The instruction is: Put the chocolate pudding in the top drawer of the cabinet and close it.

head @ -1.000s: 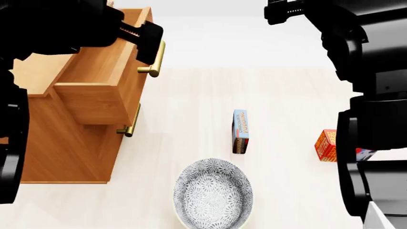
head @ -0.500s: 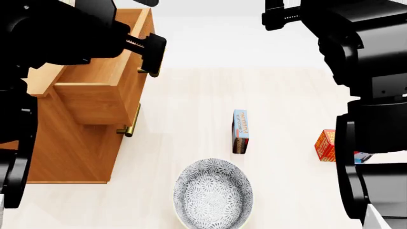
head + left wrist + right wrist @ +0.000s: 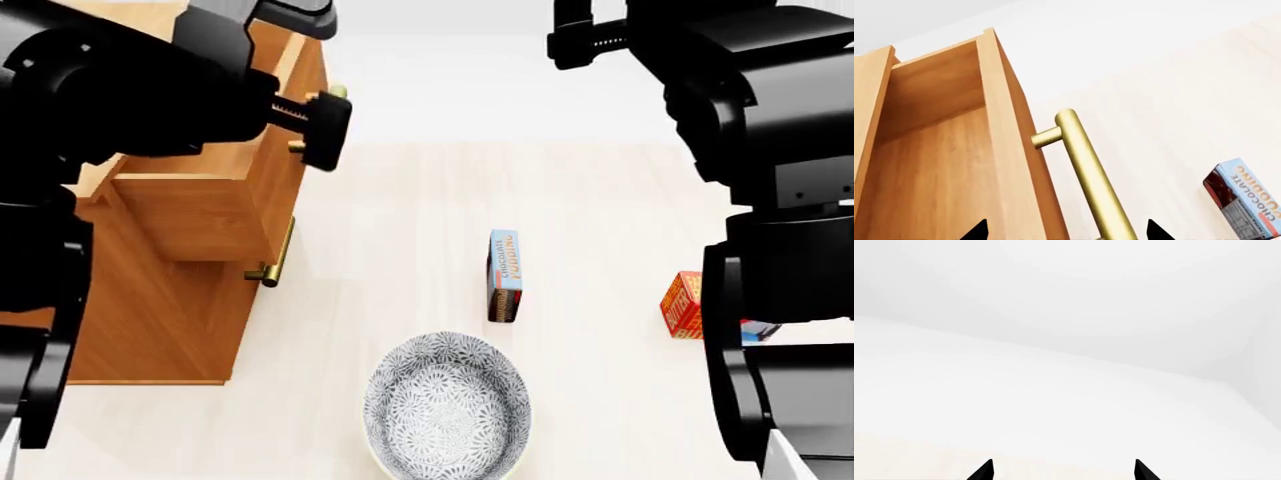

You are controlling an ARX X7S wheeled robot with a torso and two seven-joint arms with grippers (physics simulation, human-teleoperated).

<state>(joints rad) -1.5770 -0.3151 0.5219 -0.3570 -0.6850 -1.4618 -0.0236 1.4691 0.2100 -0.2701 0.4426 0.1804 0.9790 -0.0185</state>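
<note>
Jaws spread, the left gripper straddles the open top drawer's brass handle; any sideways nudge could shut it before the chocolate pudding, mid-table, goes in; the right gripper is likewise spread, empty.

Matt light wood top drawer, glossy brass handle, seemingly printed-card chocolate pudding.
</note>
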